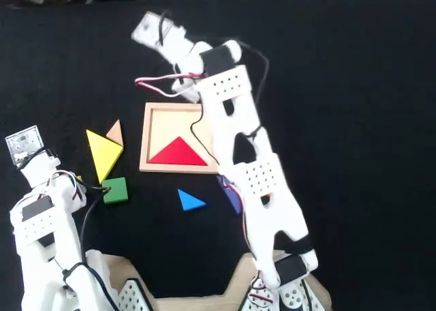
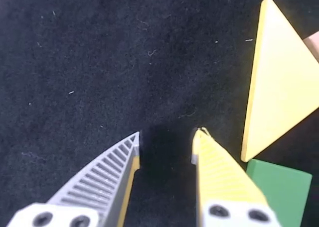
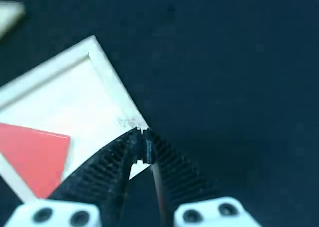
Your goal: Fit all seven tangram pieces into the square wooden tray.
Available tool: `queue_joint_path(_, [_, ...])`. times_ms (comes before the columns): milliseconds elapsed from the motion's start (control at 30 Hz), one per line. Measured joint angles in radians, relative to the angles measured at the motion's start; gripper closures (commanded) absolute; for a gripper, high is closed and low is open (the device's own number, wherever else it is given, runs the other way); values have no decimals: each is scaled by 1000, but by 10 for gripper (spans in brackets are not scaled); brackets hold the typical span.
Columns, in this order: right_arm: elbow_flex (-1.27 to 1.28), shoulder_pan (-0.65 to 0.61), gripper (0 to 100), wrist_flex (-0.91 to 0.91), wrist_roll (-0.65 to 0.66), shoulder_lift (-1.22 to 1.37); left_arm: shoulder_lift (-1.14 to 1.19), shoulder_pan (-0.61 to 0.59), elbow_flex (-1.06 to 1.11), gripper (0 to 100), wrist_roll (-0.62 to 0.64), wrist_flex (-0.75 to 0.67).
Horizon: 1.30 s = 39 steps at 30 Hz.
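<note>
Looking down at the tray (image 1: 145,139), we find one piece inside it, the red triangle (image 1: 177,153), lying with its long side against the near rim. Outside, on the black cloth (image 1: 354,120), lie the yellow triangle (image 2: 279,82), the green square (image 2: 279,189) just beside its tip, a tan triangle (image 1: 115,131) close against the yellow one, the blue triangle (image 1: 189,200) in front of the tray, and a purple piece (image 1: 231,195) half hidden under the right arm.

The right gripper (image 3: 143,137) hangs above a far corner of the tray with its fingers pressed together; the rim is not caught between them. The left gripper (image 2: 167,135) hangs over bare cloth with its fingers spread, near the yellow triangle.

We judge the yellow triangle to be the sensible next piece. To do this well, we should close the fingers across two flat sides and not on a sharp tip, lift it clear of the tan triangle, and first take the right arm away from over the tray, otherwise the arms may meet.
</note>
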Motion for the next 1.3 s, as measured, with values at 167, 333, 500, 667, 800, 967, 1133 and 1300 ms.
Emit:
queue_joint_path(167, [166,5,987,0,-64,-288,0,31,-12,657,26,41])
queue_joint_path(333, [417,112,987,0,-71,-649,3,44,-247,674,-68,275])
queue_joint_path(500, [832,288,987,0,-71,-928,46,101,-640,675,-169,605])
queue_joint_path(667, [1310,345,987,-77,-114,-1120,183,193,-887,677,-207,836])
queue_joint_path(800, [1614,351,987,-221,-204,-1324,318,207,-991,741,-215,933])
queue_joint_path(967, [1969,351,987,-439,-325,-1594,462,207,-1030,775,-215,957])
queue_joint_path(1133, [2298,351,987,-652,-344,-1703,549,232,-1036,698,-189,957])
queue_joint_path(1300, [2433,353,987,-781,-324,-1660,552,253,-1040,691,-153,957])
